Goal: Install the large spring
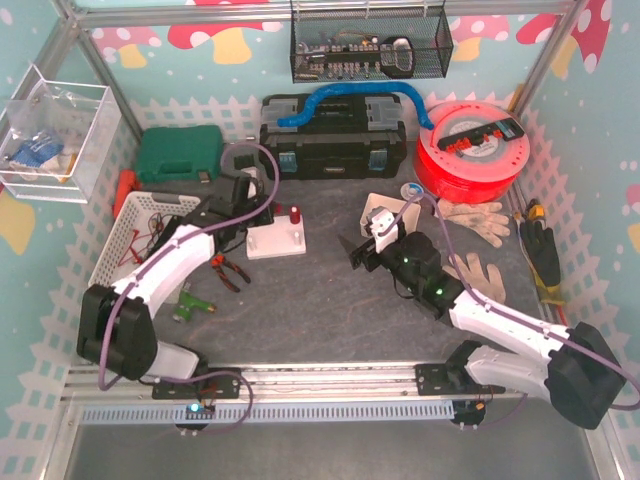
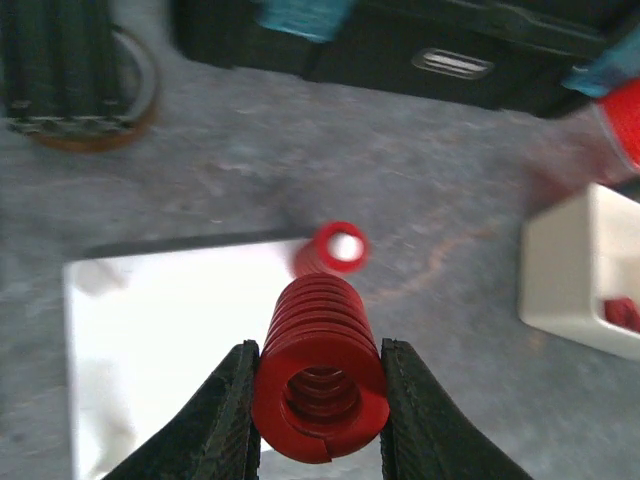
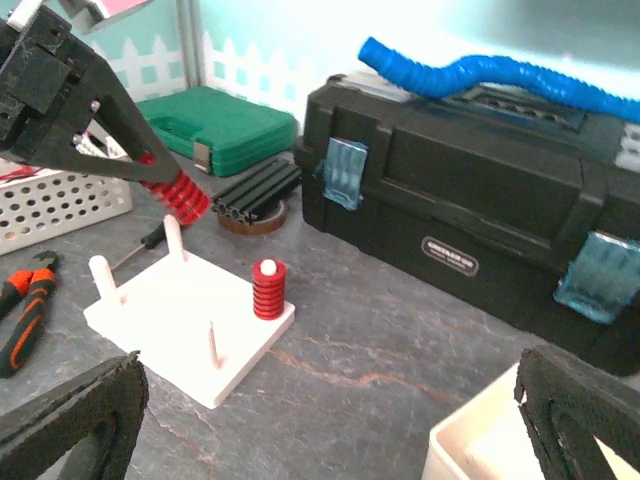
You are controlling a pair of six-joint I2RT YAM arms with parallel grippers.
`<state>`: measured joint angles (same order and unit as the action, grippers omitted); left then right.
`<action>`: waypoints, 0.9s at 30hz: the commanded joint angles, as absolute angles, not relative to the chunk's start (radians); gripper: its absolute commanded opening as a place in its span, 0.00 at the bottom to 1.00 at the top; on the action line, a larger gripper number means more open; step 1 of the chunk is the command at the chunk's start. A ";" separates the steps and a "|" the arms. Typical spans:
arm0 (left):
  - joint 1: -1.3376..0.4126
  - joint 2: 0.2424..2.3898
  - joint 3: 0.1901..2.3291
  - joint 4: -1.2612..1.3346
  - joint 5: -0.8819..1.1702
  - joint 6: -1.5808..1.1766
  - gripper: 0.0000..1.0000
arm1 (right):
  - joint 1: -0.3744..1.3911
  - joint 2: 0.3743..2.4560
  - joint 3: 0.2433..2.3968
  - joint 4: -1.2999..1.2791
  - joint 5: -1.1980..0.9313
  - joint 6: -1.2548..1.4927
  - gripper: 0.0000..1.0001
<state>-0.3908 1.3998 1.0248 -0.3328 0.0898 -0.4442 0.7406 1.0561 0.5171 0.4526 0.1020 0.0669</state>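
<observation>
Overhead, left gripper (image 1: 257,210): we see it over the far left corner of the white peg plate (image 1: 277,243); from up here we cannot make out what it holds.
Overhead, right gripper (image 1: 352,255): it hangs to the right of the peg plate and apart from it, with the white bin (image 1: 383,210) just behind.
Overhead, surroundings: the black toolbox (image 1: 335,150) stands at the back and the green case (image 1: 178,155) to its left. The pliers (image 1: 230,270) lie near the plate's front left.
Left wrist, large spring (image 2: 320,385): it is red and pinched between the two black fingers (image 2: 225,425), with its open end facing us.
Left wrist, left gripper (image 2: 320,352): it is clamped on the large spring, above the peg plate (image 2: 150,330).
Left wrist, small spring (image 2: 335,250): also red, it sits on a peg just beyond the large spring.
Right wrist, right gripper (image 3: 330,430): the jaws are spread to both edges of the frame, with nothing between them.
Right wrist, large spring (image 3: 183,195): it is tilted and in the air at the left gripper's tip, close above a bare peg (image 3: 173,240). We cannot tell whether they touch.
Right wrist, small spring (image 3: 268,290): it is seated on the peg at the plate's right corner.
</observation>
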 commanded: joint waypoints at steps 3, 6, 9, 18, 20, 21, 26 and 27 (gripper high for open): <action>-0.310 1.489 1.129 -0.500 -0.070 -0.376 0.00 | 0.741 1.019 0.476 0.434 0.185 0.181 1.00; -0.280 1.511 1.166 -0.562 -0.113 -0.361 0.00 | 0.741 1.022 0.479 0.418 0.180 0.183 1.00; -0.262 1.526 1.194 -0.594 -0.130 -0.354 0.00 | 0.741 1.026 0.479 0.412 0.187 0.186 1.00; -0.250 1.591 1.246 -0.613 -0.130 -0.342 0.00 | 0.741 1.028 0.485 0.394 0.190 0.189 1.00; -0.251 1.610 1.256 -0.613 -0.131 -0.338 0.00 | 0.741 1.023 0.482 0.395 0.193 0.188 1.00; -0.250 1.621 1.263 -0.614 -0.133 -0.336 0.00 | 0.741 1.022 0.482 0.395 0.196 0.187 1.00; -0.249 1.656 1.295 -0.613 -0.137 -0.333 0.00 | 0.741 1.029 0.483 0.393 0.202 0.183 1.00; -0.249 1.660 1.298 -0.614 -0.136 -0.333 0.00 | 0.741 1.031 0.483 0.393 0.200 0.183 1.00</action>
<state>-0.2565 1.6527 1.2503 -0.6102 -0.1165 -0.3515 0.7406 1.0351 0.4889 0.4030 0.1848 0.1764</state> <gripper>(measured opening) 0.277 0.996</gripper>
